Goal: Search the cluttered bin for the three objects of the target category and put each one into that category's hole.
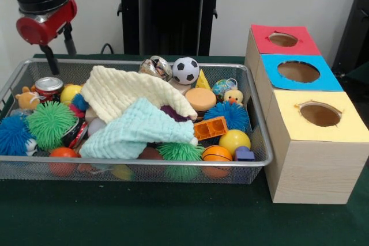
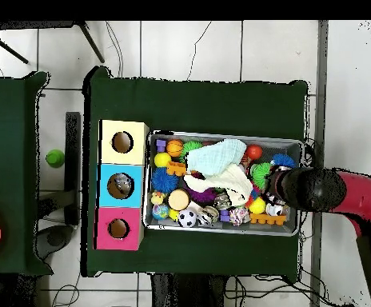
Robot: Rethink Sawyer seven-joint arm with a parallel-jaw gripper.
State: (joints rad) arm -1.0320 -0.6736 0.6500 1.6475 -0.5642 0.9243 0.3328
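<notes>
Bin (image 1: 134, 168) on green worktop (image 1: 173, 217), heaped with toys and two cloths. Gripper (image 1: 51, 61) hangs over its left far corner; it is open and empty. Hole (image 1: 298, 71) lies well right, beside bin. Overhead view alone shows something inside hole.

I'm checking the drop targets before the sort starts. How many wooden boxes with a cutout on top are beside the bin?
3, in a row touching each other beside the bin: the red-topped box farthest from the front camera, the blue-topped box with the hole in the middle, the yellow-topped box nearest.
</notes>
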